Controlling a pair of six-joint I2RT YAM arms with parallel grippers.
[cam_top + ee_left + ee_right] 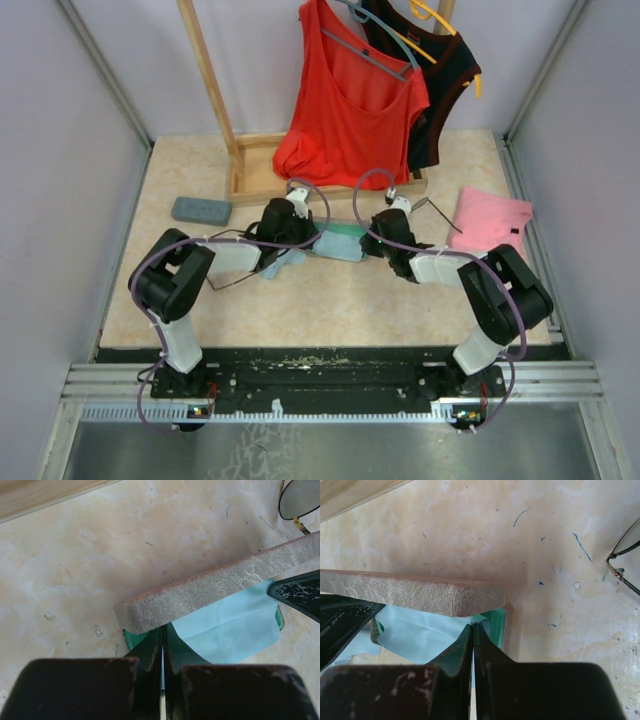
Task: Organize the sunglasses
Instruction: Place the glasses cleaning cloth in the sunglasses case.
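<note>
The black and white left arm point(172, 285) and right arm point(500, 290) both fold at the elbow and reach inward, so the left hand point(310, 240) and the right hand point(368, 247) face each other, close but apart, each with its two dark green fingers point(152, 650) pressed flat together.

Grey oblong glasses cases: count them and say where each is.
2. One grey oblong case lies at the far left; the other case, open with teal lining, sits between the left hand and right hand. More may be hidden.
</note>
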